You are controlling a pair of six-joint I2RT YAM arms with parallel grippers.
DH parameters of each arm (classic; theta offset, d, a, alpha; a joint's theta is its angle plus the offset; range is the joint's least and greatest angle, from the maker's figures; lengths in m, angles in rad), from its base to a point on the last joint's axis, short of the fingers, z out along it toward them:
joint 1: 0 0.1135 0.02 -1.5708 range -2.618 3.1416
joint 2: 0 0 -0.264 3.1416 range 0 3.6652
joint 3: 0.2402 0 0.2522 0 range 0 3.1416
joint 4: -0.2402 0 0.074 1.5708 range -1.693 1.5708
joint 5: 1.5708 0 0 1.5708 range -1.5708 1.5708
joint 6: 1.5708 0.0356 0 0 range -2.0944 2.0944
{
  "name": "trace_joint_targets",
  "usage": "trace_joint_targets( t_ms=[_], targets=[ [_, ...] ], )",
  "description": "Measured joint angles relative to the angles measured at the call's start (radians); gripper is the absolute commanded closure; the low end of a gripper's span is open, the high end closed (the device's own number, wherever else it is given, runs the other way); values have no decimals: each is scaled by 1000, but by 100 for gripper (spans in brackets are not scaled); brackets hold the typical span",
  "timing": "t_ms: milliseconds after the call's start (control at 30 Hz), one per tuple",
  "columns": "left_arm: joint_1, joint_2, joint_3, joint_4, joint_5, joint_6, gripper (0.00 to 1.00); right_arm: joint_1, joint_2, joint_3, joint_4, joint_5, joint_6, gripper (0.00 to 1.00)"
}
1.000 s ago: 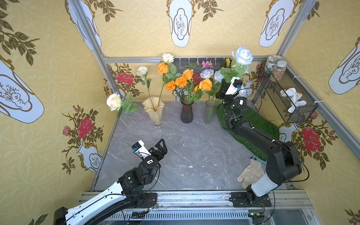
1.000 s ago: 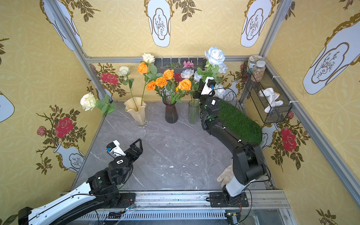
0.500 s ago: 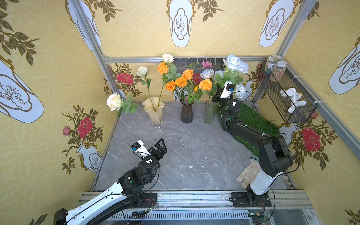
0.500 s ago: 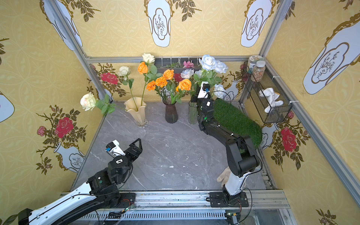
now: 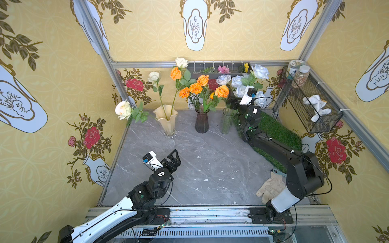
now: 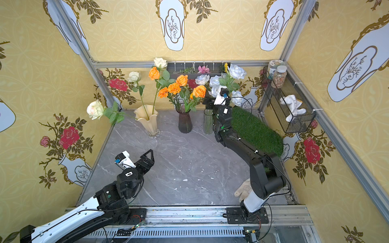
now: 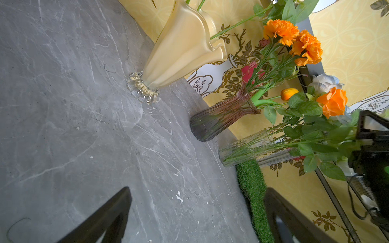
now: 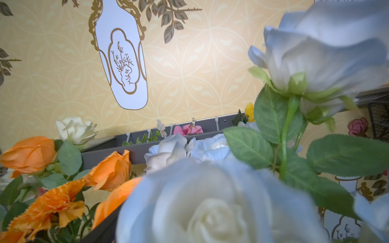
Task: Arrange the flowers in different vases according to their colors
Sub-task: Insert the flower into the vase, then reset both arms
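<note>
Pale blue roses [image 5: 260,71]: soft fabric petals, white-blue, with broad serrated leaves on thin green stems; crowded right around the right claw [image 5: 232,103].
Handling: probably light, with crushable heads and bendy stems; best pinched on bare stem under the leaves.
Clear ribbed vase [image 5: 227,122]: just below the right claw, stems inside; looks easy to tip.
Right claw: buried among blooms; open at least partly, but how far and whether it is moving cannot be told.
Left claw [image 5: 171,157]: spread wide, empty, well above the marble tabletop [image 5: 210,168].

Green artificial-grass mat [image 5: 281,133] and beige work glove [image 5: 271,186] lie on the grey marble surface [image 5: 200,164]; a black wire basket [image 5: 325,126] holds two jars [image 5: 301,76].
</note>
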Motion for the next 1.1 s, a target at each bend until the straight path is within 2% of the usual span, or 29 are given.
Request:
trace_joint_targets(
  t_ms=[133, 333, 600, 833, 1100],
  targets=[
    [0, -6, 0, 0, 7, 0, 0, 21, -79, 33, -91, 7, 0, 0],
    [0, -34, -13, 0, 11, 0, 0, 47, -195, 103, -241, 38, 1, 3],
    [0, -79, -20, -13, 19, -5, 0, 139, -392, 134, -494, 47, -7, 3],
    [0, -106, -23, -32, 45, -26, 0, 157, -675, -26, -873, 61, 55, 3],
    [0, -57, 13, -75, 92, -27, 0, 159, -867, -259, -1233, 111, 154, 3]
  ],
)
